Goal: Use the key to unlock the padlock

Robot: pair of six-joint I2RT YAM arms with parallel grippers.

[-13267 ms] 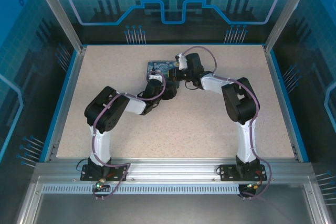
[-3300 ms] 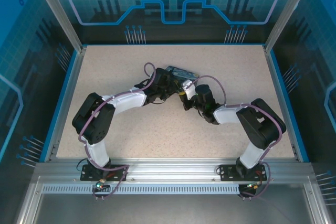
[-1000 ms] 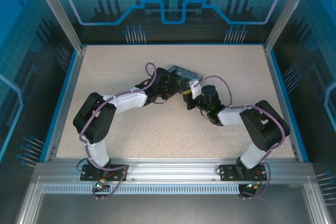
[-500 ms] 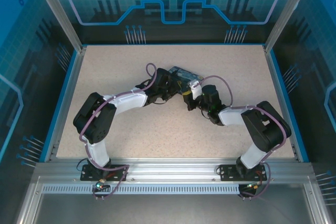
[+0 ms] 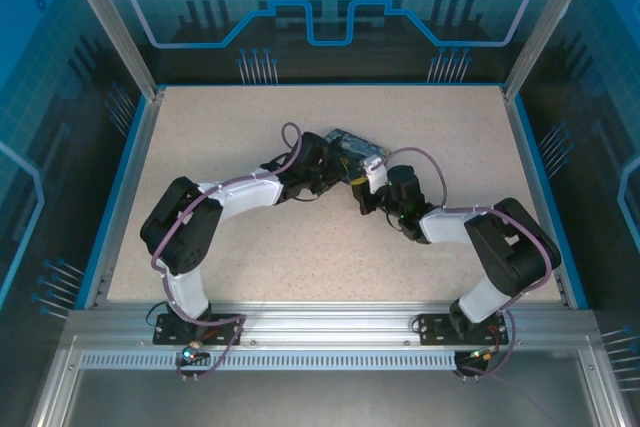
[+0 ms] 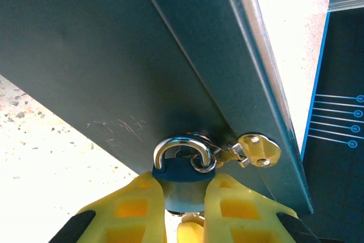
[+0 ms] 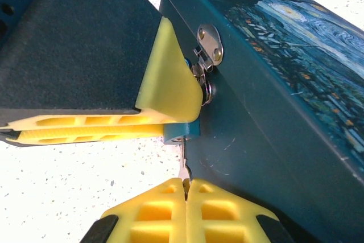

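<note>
We see a speckled table [image 5: 320, 257], blue-edged, mostly bare. Left gripper [image 6: 183, 185] squeezes the padlock [image 6: 179, 170]; right gripper [image 7: 185, 185] pinches the key [image 7: 183, 162].

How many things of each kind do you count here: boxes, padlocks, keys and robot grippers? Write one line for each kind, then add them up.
Dark blue starry-night painted box: 1
Small blue padlock with silvery shackle: 1
Thin metal key: 1
Yellow-fingered grippers, left gripper and right gripper: 2
Total: 5
</note>
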